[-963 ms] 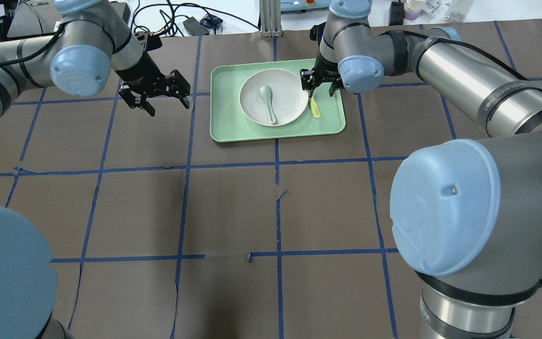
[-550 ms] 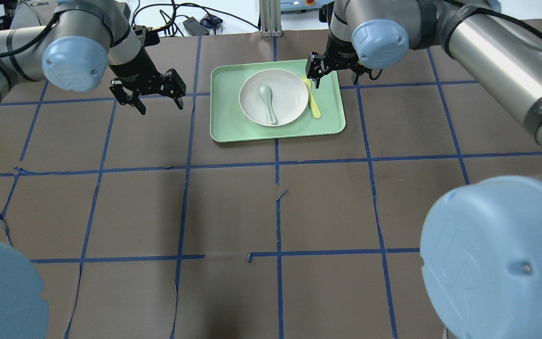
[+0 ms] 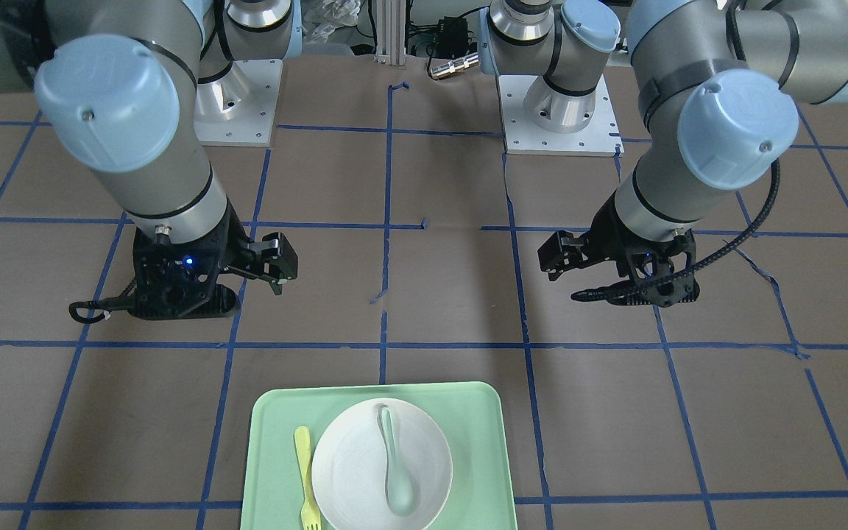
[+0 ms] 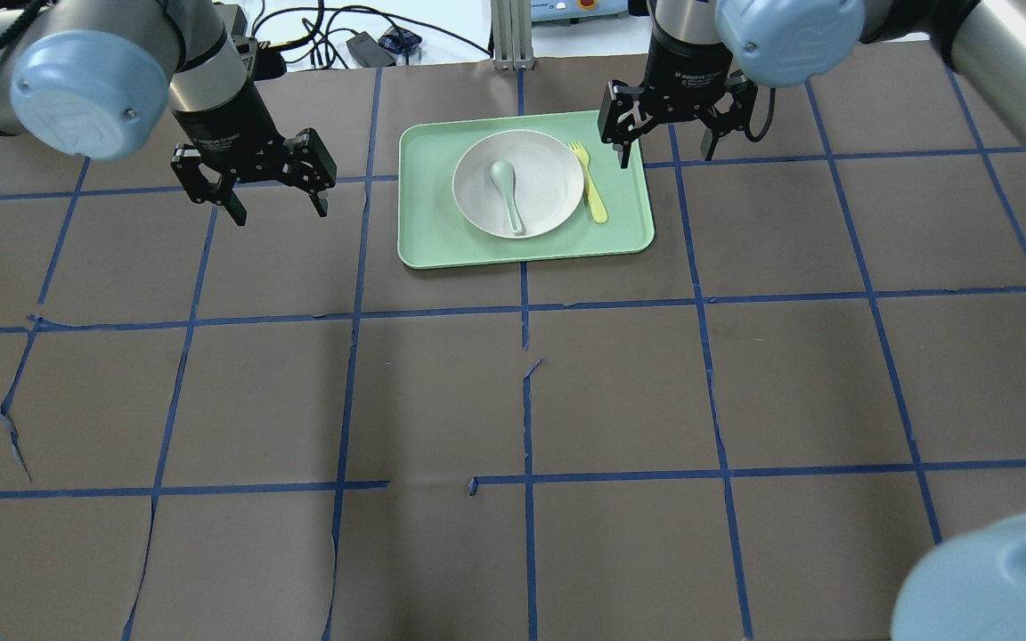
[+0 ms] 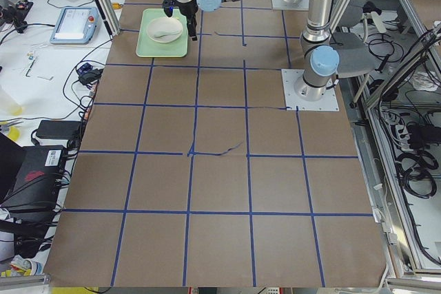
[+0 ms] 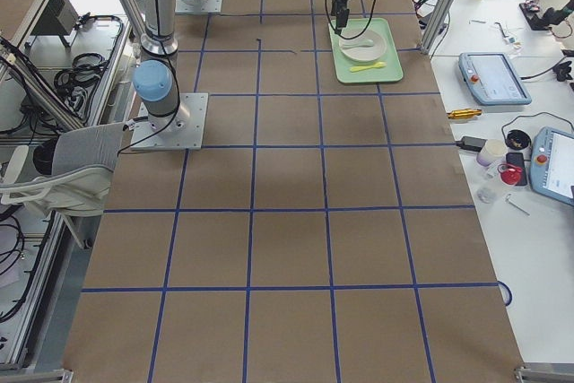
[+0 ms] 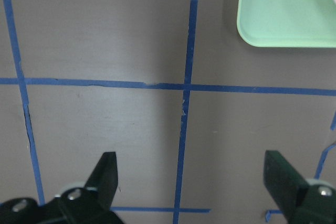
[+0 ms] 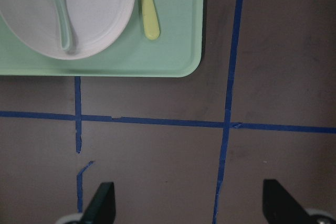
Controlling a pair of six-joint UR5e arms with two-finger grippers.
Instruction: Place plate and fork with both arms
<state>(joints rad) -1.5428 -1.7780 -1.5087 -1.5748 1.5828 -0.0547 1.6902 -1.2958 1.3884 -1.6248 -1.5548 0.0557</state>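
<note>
Right gripper (image 4: 666,150) and left gripper (image 4: 280,210) hang wide open, empty; the fork (image 4: 590,182), lengthwise beside the plate (image 4: 550,178), lies nearer the right one.

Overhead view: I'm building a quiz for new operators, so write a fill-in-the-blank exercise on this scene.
The spoon lies in the round white ____.
The fork lies on the ____, beside the plate.
The left claw and right claw both stand ____, holding nothing.
Missing: plate; tray; open.
</note>
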